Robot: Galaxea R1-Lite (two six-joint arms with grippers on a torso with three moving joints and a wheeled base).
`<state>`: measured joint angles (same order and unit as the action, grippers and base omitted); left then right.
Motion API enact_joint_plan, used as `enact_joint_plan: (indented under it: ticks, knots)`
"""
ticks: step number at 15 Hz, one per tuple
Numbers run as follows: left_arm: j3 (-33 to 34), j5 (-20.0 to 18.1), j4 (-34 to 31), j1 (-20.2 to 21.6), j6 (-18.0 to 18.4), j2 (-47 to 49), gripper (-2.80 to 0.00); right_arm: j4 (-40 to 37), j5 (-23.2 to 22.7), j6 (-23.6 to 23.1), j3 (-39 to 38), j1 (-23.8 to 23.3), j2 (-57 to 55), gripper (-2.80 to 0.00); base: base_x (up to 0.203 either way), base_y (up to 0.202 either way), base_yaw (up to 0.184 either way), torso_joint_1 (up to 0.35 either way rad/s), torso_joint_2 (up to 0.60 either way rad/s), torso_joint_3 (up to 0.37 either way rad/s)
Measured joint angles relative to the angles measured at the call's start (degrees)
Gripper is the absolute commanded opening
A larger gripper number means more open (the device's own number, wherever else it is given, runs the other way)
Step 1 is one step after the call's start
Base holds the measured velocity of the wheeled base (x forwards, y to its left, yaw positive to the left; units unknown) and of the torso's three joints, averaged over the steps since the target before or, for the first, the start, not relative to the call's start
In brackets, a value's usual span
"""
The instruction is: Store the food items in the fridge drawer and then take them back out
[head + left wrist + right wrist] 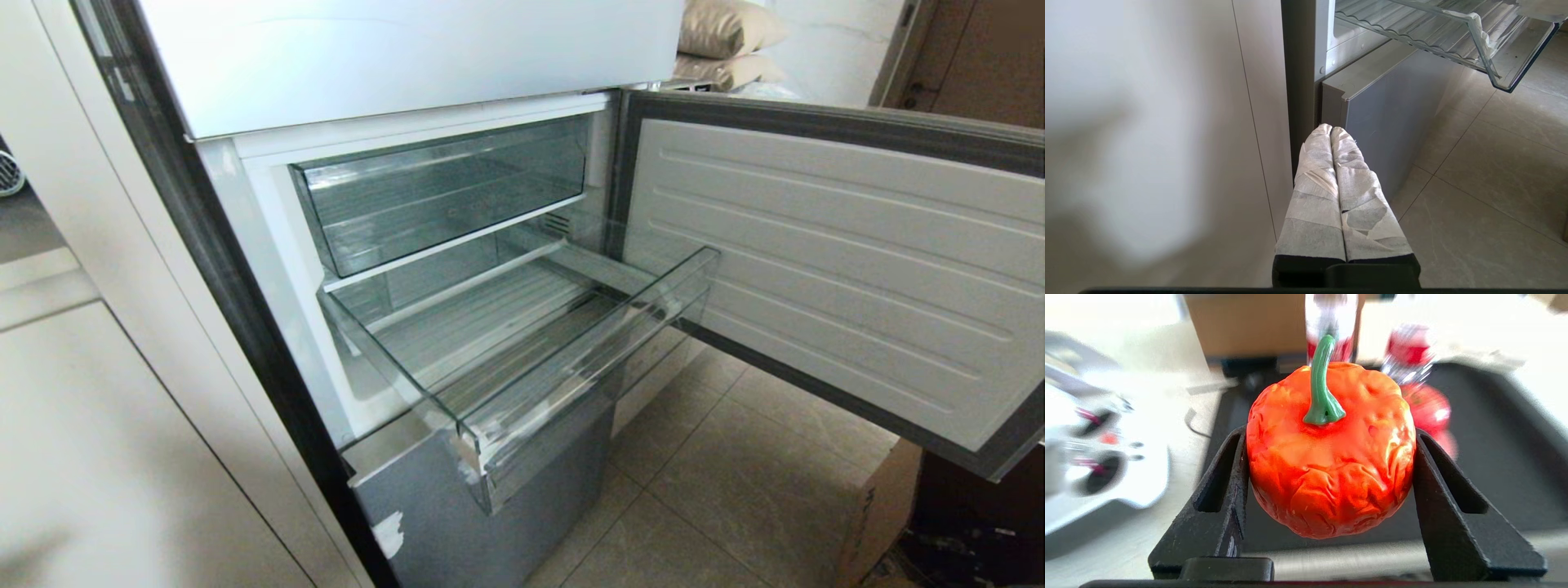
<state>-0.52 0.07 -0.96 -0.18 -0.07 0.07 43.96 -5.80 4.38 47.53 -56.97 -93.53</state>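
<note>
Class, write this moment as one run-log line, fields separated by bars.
right gripper: shut on red fruit | left gripper: shut, idle | fridge drawer: pulled out, empty

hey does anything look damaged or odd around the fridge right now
Yes. The pulled-out fridge drawer has ragged white tape scraps on its front left corner, and the grey panel below it shows a white scuff like chipped paint. The drawer holds nothing, and the deeper drawer above looks intact.

The drawer [571, 359] is clear glossy plastic with white tape scraps, the fridge door [833, 269] liner smooth matt white plastic, the floor [718, 482] smooth tile, and the orange-red pepper [1331, 457] glossy and wrinkled with a smooth green stem.
</note>
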Motion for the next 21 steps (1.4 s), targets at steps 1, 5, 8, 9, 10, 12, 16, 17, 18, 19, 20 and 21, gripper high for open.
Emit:
enact_joint_plan:
  ticks: [1,5,8,9,10,12,16,17,18,19,20,21]
  knots:
    - [0.0,0.0,0.0,0.0,0.0,0.0,-2.8,-0.07,0.21,0.01,-3.02,-0.19,4.85,-2.8,0.0,0.0,0.0,0.0,0.0,0.0]
    - [0.0,0.0,0.0,0.0,0.0,0.0,-2.8,-0.52,0.46,-0.33,-12.77,0.46,21.65,-2.8,0.0,0.0,0.0,0.0,0.0,0.0]
    - [0.0,0.0,0.0,0.0,0.0,0.0,-2.8,-1.25,0.51,-0.56,-19.9,4.06,34.85,-2.8,0.0,0.0,0.0,0.0,0.0,0.0]
    - [0.0,0.0,0.02,0.0,-0.02,0.0,-2.8,-1.59,0.54,-0.65,-22.19,7.57,38.68,-2.8,0.0,0.0,0.0,0.0,0.0,0.0]
    - [0.0,0.0,0.0,0.0,0.0,0.0,-2.8,-2.38,0.6,-0.82,-23.96,11.67,41.52,-2.8,0.0,0.0,0.0,0.0,0.0,0.0]
    - [0.0,-0.02,0.0,0.0,0.0,0.0,-2.8,-6.33,0.73,-1.66,-27.32,22.93,46.87,-2.8,0.0,0.0,0.0,0.0,0.0,0.0]
    - [0.0,0.0,0.0,0.0,0.0,0.0,-2.8,-26.32,0.32,-3.95,-34.33,44.44,59.44,-2.8,0.0,0.0,0.0,0.0,0.0,0.0]
    - [0.0,0.0,0.0,0.0,0.0,0.0,-2.8,-31.59,0.29,-5.03,-36.8,47.4,62.95,-2.8,0.0,0.0,0.0,0.0,0.0,0.0]
    - [0.0,0.0,0.0,0.0,0.0,0.0,-2.8,-35.07,0.24,-6.01,-39.29,49.22,66.0,-2.8,0.0,0.0,0.0,0.0,0.0,0.0]
    - [0.0,0.0,0.0,-0.02,0.0,0.0,-2.8,-37.54,0.29,-7.18,-42.6,50.78,69.79,-2.8,0.0,0.0,0.0,0.0,0.0,0.0]
    - [0.0,0.0,0.0,-0.02,0.0,0.0,-2.8,-38.6,0.43,-7.96,-44.97,51.66,72.43,-2.8,0.0,0.0,0.0,0.0,0.0,0.0]
    - [0.0,0.0,0.0,-0.02,0.0,0.0,-2.8,-39.12,0.7,-8.77,-46.16,52.33,74.24,-2.8,0.0,0.0,0.0,0.0,0.0,0.0]
